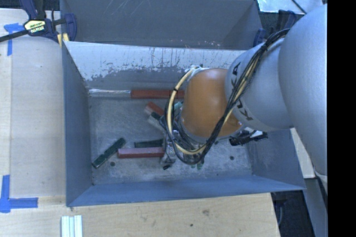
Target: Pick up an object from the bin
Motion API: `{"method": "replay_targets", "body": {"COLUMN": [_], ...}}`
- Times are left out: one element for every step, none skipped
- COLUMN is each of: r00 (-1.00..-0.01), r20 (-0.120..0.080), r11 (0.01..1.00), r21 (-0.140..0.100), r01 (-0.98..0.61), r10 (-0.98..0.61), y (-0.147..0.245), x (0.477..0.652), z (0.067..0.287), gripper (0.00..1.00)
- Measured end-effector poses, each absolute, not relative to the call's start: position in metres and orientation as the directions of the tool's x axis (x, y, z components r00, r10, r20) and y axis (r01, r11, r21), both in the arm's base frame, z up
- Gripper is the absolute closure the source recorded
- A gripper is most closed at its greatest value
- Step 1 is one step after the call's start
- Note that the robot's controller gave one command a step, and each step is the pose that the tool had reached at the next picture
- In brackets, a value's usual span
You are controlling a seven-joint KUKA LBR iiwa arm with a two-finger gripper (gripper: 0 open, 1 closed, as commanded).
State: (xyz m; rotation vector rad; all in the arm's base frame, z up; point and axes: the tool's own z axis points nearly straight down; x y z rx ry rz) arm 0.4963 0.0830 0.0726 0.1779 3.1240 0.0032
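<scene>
So the fingers (168,160) are low over the bin (78,136) floor, tucked under the orange wrist cover (203,108), and we honestly can't tell if they're spread or pinching anything. Nearest thing is the red stick (139,153), lying flat at the front. It runs left to right, with its right end right by them, so we'd guess any grab goes across its narrow side

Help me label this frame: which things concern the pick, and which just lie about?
In the job: gripper; red bar and dark green bar, both nearest it.
Lying about: green stick at left; brown bar by back wall.
</scene>
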Motion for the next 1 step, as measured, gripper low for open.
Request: {"method": "replay_targets", "body": {"r00": [-0.991], "r20": [-0.012], "r11": [0.991], "r21": [0.002], "r01": [0.131], "r10": [0.131], "y": [0.0537], "x": [0.5149], "z": [0.2443], "gripper": [1.0]}}
